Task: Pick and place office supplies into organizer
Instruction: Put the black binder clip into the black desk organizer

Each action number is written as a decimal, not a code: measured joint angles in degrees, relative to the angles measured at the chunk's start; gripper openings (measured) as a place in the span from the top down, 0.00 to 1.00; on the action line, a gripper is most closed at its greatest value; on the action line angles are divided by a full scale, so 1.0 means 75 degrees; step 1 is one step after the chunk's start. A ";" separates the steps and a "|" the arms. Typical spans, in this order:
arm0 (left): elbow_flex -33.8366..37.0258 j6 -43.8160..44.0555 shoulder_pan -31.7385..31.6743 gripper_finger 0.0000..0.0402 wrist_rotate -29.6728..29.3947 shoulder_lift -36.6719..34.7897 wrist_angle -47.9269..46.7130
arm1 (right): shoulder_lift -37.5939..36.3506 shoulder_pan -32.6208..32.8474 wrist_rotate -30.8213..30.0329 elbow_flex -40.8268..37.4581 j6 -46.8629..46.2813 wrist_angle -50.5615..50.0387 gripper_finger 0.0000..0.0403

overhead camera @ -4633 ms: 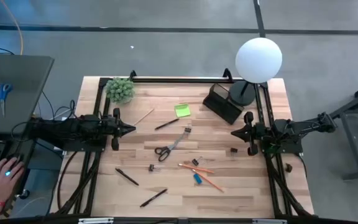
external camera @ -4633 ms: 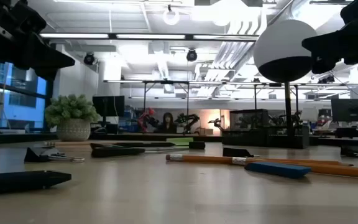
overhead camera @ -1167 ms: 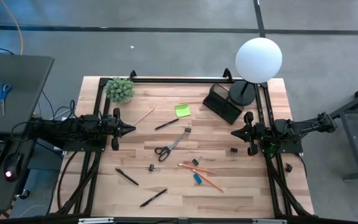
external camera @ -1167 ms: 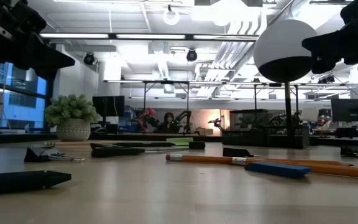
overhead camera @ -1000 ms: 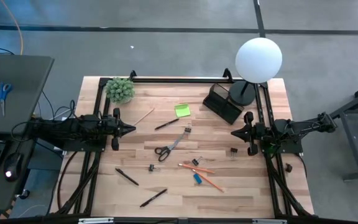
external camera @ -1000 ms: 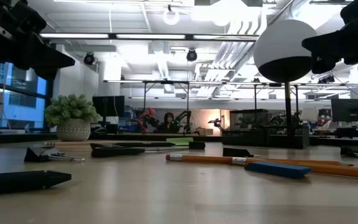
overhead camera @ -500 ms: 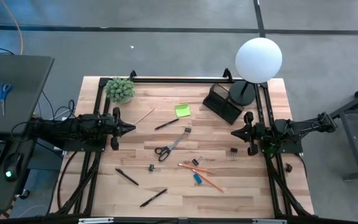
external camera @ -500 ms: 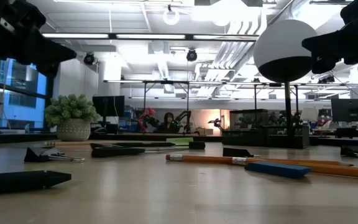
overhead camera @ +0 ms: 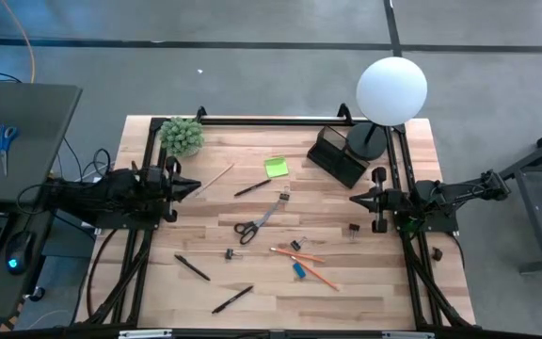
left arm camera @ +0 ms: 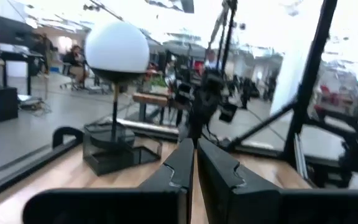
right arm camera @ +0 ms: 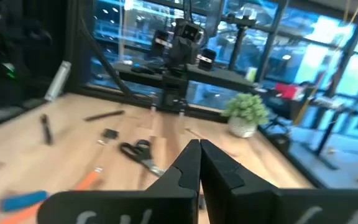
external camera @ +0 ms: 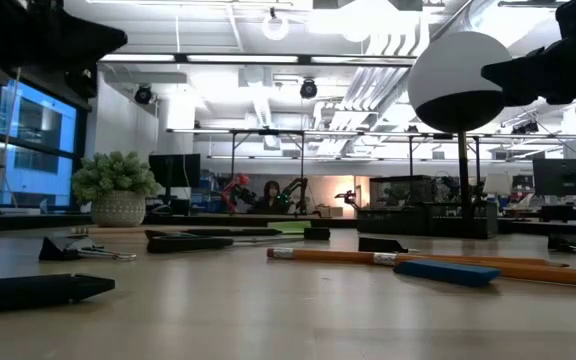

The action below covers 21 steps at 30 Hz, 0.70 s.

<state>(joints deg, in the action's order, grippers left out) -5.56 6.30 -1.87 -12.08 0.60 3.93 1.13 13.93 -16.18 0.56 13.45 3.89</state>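
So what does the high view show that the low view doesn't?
Only the high view shows, from above, the lime-green sticky-note pad, the black organizer, the black-handled scissors, and both shut grippers, left and right, apart over the table. Only the low view shows the room behind. Both show the potted plant, white globe lamp, an orange pencil and the blue piece.

1. High view looks straight down on the whole table (overhead camera: 252,282).
2. Low view sits at tabletop level, facing the room.
3. Each wrist view looks across the table toward the opposite arm.
4. All 4 views share the white globe lamp (overhead camera: 392,90) or the potted plant (overhead camera: 183,136).
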 joint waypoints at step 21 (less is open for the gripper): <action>-0.0003 -0.2630 0.0000 0.97 0.0928 0.0003 0.4103 | 0.0000 -0.0006 -0.1203 -0.0001 -0.1111 0.0232 1.00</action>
<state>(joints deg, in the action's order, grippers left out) -5.58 -13.42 -1.87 -5.12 0.62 34.70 1.13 13.89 -25.20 0.55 5.12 5.63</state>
